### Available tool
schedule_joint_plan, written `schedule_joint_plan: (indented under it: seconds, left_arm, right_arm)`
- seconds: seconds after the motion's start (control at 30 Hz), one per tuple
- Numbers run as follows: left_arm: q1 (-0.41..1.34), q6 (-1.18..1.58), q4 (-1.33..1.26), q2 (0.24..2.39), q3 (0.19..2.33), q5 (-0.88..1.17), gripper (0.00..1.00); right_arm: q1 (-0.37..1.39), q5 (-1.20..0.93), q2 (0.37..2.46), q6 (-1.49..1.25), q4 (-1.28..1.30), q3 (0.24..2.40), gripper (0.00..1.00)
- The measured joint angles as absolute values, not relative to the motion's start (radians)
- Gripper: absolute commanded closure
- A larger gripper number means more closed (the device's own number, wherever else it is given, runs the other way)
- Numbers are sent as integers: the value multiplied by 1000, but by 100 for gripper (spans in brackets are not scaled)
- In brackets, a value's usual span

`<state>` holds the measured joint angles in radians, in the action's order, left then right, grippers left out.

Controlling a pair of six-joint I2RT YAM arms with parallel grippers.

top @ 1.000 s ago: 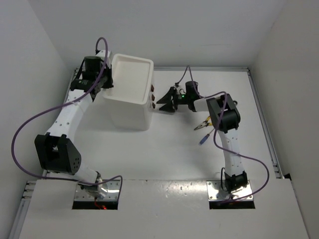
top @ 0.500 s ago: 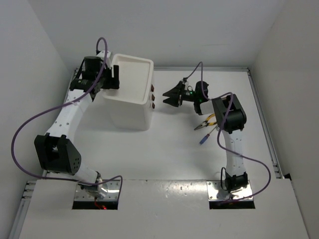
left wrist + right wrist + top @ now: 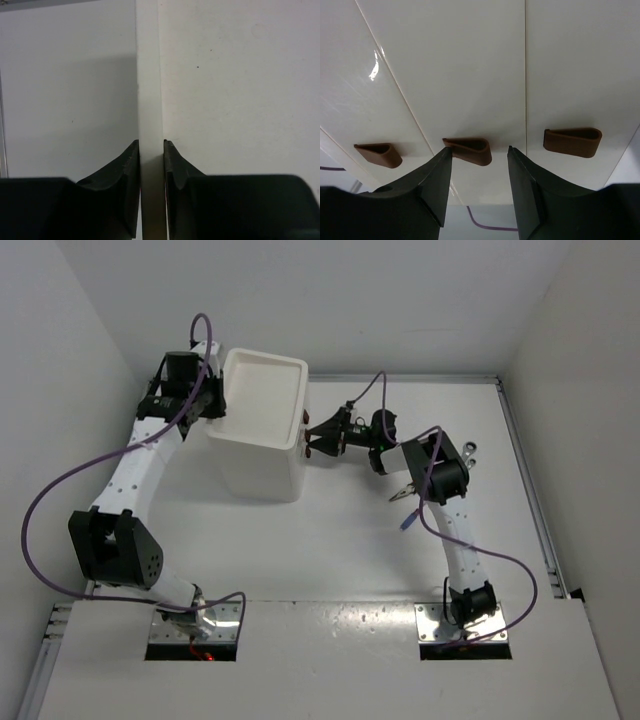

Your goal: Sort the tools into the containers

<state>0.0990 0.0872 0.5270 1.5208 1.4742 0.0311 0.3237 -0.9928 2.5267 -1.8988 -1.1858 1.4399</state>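
Right wrist view: right tool (image 3: 480, 152) spread open on both sides of the middle knob (image 3: 468, 151), not pinching yet. Left tool (image 3: 150, 145) clenched on the wall of the white drawer unit (image 3: 255, 465), near the far left corner of the bench (image 3: 340, 550). Yellow-handled pliers (image 3: 401, 492) and blue-handled screwdriver (image 3: 407, 523) lying toward the right edge. Might slip off the small knob if shut crooked; might tug the whole white drawer unit along if pulled hard.

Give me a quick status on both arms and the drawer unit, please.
Left end effector shut on drawer unit rim. Right end effector open, middle knob between its fingers. Pliers, blue screwdriver on table, unsorted.
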Motion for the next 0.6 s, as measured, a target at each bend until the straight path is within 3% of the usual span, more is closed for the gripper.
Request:
schedule_joint_plan:
  seconds: [0.17,0.43,0.6]
  left_arm:
    - [97,86,533,1523,1478,36,88]
    - [97,83,546,1531,1491,37,93]
    - [97,84,548,1533,1493,37,100]
  right_arm:
    - [324,-985,2546,-1917,-1207,1464,55]
    - [324,-971,2552,-1938,-1221,1481,67]
    - [323,-973,2552,-1942,-1226,1480,89]
